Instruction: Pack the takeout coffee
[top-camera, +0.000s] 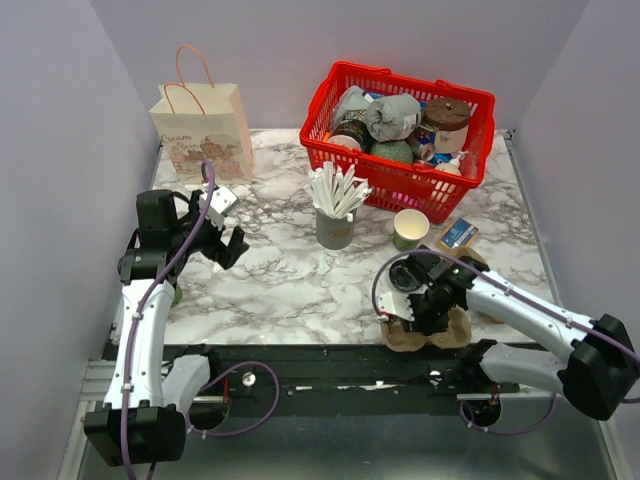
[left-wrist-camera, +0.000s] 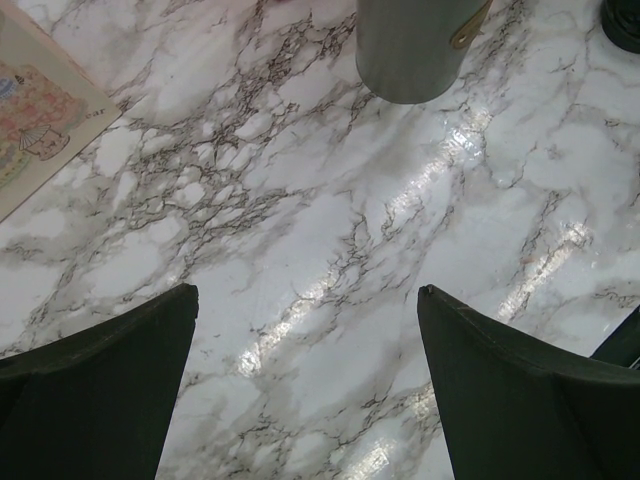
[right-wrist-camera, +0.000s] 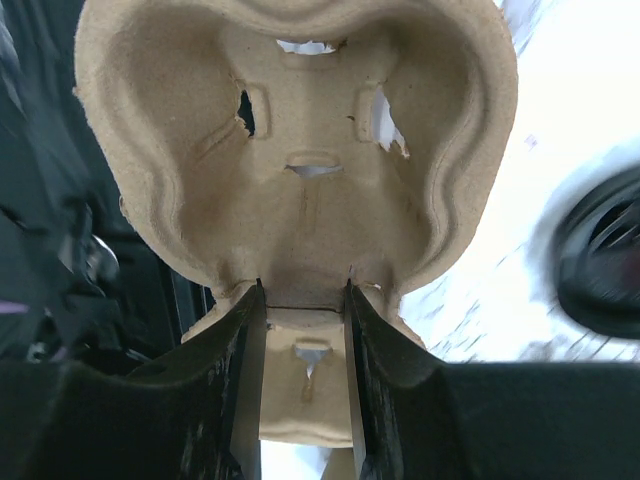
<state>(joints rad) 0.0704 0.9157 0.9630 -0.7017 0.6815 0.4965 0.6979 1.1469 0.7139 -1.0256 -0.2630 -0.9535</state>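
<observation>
Though largely hidden behind the left arm (top-camera: 140, 320), the small dark-green takeout coffee cup (top-camera: 177, 295) shows as a sliver near the left edge of the white marble table (top-camera: 300, 290). Nearby, the left gripper (left-wrist-camera: 305, 290) hangs wide open and empty. Well apart, the right gripper (right-wrist-camera: 300, 290) is clamped narrowly on a brown moulded-pulp cup carrier (right-wrist-camera: 300, 150) at the near edge.

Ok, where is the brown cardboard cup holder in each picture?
Top external: the cup holder sits at the table's near edge, right of the middle.
Left wrist: not in it.
Right wrist: the cup holder fills the upper middle, its near rib pinched between the two fingers.
Shared landmark: the white marble table, in all three, though blurred in the right wrist view.
</observation>
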